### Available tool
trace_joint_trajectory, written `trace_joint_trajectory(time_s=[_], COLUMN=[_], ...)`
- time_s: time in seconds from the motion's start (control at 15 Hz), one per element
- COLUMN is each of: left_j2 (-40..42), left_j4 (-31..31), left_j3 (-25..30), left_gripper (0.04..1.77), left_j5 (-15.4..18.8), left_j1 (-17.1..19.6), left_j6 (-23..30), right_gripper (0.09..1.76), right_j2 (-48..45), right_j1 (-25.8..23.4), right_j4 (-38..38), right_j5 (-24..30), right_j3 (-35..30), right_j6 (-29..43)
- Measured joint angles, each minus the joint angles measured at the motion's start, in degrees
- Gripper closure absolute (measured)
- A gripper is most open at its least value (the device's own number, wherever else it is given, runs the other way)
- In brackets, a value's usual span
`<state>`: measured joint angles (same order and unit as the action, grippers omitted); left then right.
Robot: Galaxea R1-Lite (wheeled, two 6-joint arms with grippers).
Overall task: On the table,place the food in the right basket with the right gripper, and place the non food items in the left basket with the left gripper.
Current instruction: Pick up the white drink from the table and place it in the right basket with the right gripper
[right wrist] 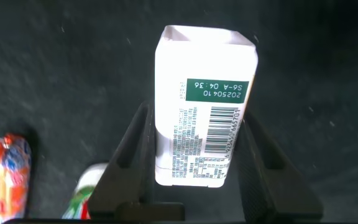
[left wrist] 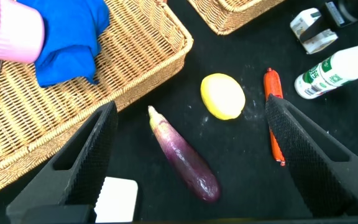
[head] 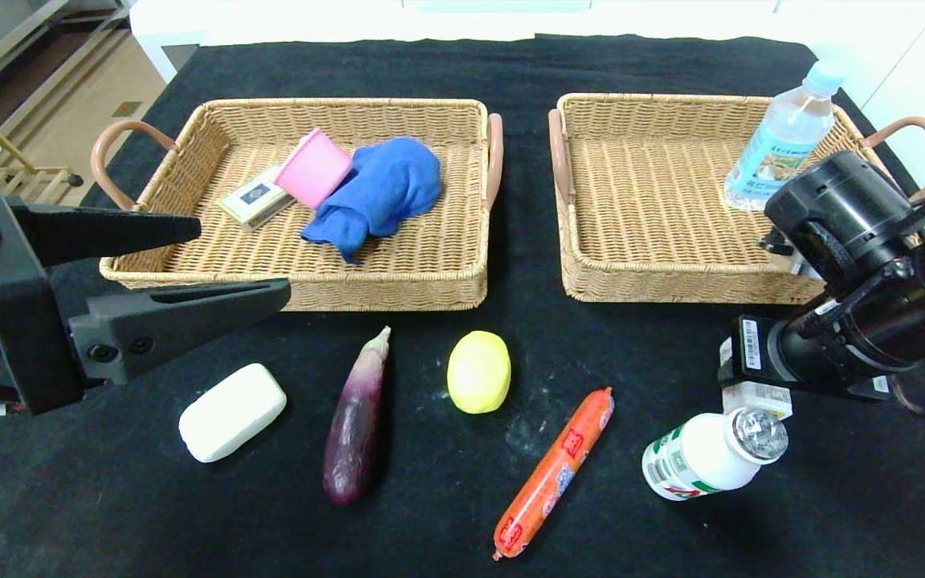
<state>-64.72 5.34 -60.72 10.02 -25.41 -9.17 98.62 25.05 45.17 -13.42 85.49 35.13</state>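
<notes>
My right gripper (right wrist: pixel 196 113) is low over the table's front right, shut on a small white carton (right wrist: pixel 201 93) that also shows in the head view (head: pixel 755 397). My left gripper (head: pixel 244 258) is open and empty, in the air over the front left. Below it lie a white soap bar (head: pixel 231 412), a purple eggplant (head: pixel 356 417), a yellow lemon (head: pixel 478 372) and an orange sausage (head: pixel 555 474). A white milk bottle (head: pixel 703 457) lies next to the carton. The left basket (head: pixel 294 293) and the right basket (head: pixel 671 289) stand behind.
The left basket holds a pink cup (head: pixel 314 168), a blue cloth (head: pixel 382 193) and a small box (head: pixel 254 201). A water bottle (head: pixel 784 140) stands in the right basket's far right corner. A gap of black cloth separates the baskets.
</notes>
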Motion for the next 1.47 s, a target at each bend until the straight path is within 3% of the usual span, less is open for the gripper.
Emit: trace_joint_trajectory(time_s=[0.47, 1.27, 1.47], left_j2=[-0.09, 0.0, 0.02], left_j4=[0.0, 0.0, 0.0], left_j3=[0.0, 0.0, 0.0], left_gripper=[0.09, 0.09, 0.09], left_j5=[0.0, 0.04, 0.04], left_j1=[-0.02, 0.0, 0.0], left_j6=[-0.01, 0.0, 0.02], right_gripper=[1.05, 1.05, 1.05], right_j2=[-6.67, -2.89, -0.11], right_j1=[0.41, -3.21, -3.75], right_j4=[1.66, 1.46, -4.22], right_j5=[0.23, 0.22, 0.3], right_j3=[2.74, 24.48, 27.38], right_j6=[-3.57, -10.69, -13.71])
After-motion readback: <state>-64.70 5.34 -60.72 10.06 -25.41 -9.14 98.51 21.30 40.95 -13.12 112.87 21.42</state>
